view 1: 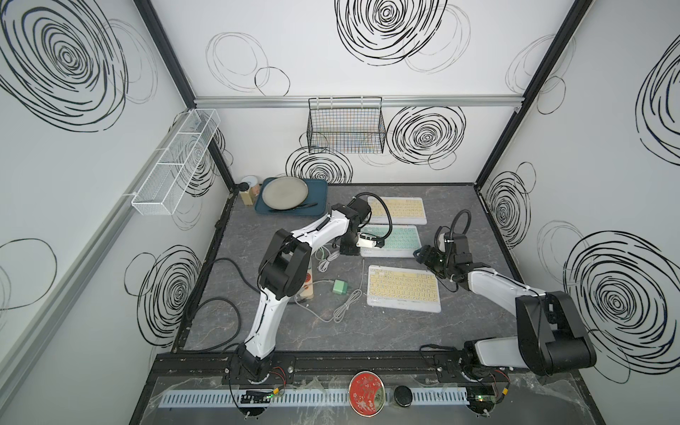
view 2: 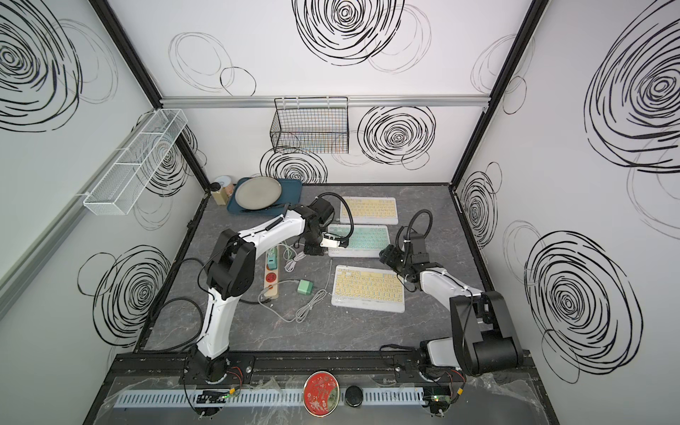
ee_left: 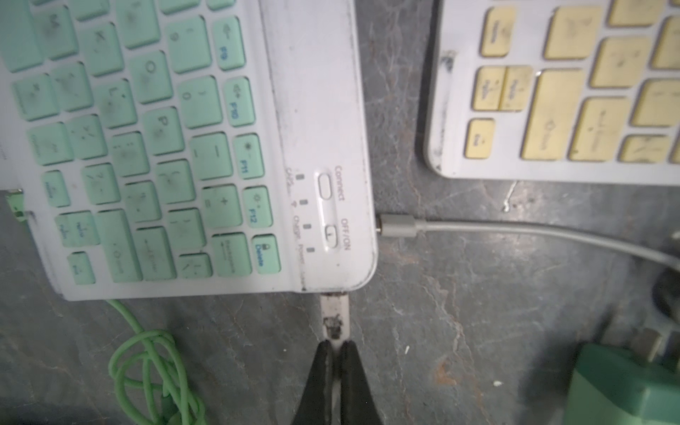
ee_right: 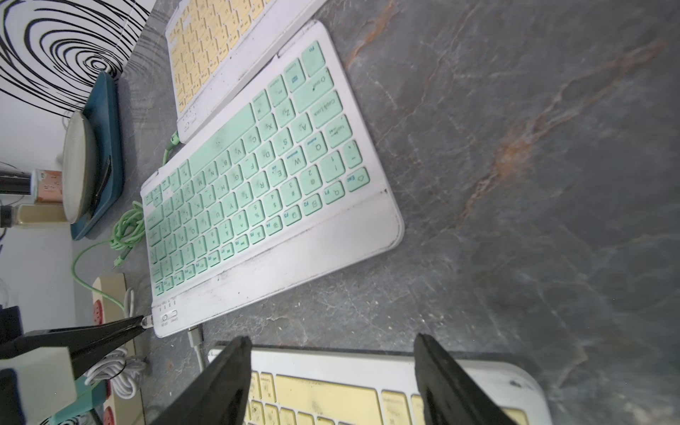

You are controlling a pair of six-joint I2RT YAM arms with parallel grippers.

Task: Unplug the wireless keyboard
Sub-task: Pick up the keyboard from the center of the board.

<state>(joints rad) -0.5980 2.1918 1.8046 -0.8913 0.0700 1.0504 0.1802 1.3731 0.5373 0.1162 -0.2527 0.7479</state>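
The wireless keyboard (view 1: pixel 399 241) (view 2: pixel 368 239) has mint-green keys on a white body and lies between two yellow-keyed ones. A white plug (ee_left: pixel 333 312) (ee_right: pixel 147 322) meets its side edge at the corner by the OFF/ON switch (ee_left: pixel 331 235) and looks seated. My left gripper (ee_left: pixel 335 346) (view 1: pixel 347 251) (view 2: pixel 314 251) is shut on the rear of that plug. My right gripper (ee_right: pixel 333 353) (view 1: pixel 421 254) (view 2: pixel 386 255) hangs open and holds nothing, over the far edge of the near yellow keyboard (ee_right: pixel 331 397).
A grey connector (ee_left: pixel 397 225) lies loose just off the green keyboard's top edge. A green cable coil (ee_left: pixel 154 360), a green charger (view 1: pixel 340 287) and a power strip (view 2: pixel 272 272) sit left of the keyboards. The far yellow keyboard (view 1: pixel 397 209) and a blue tray (view 1: pixel 320 191) lie behind.
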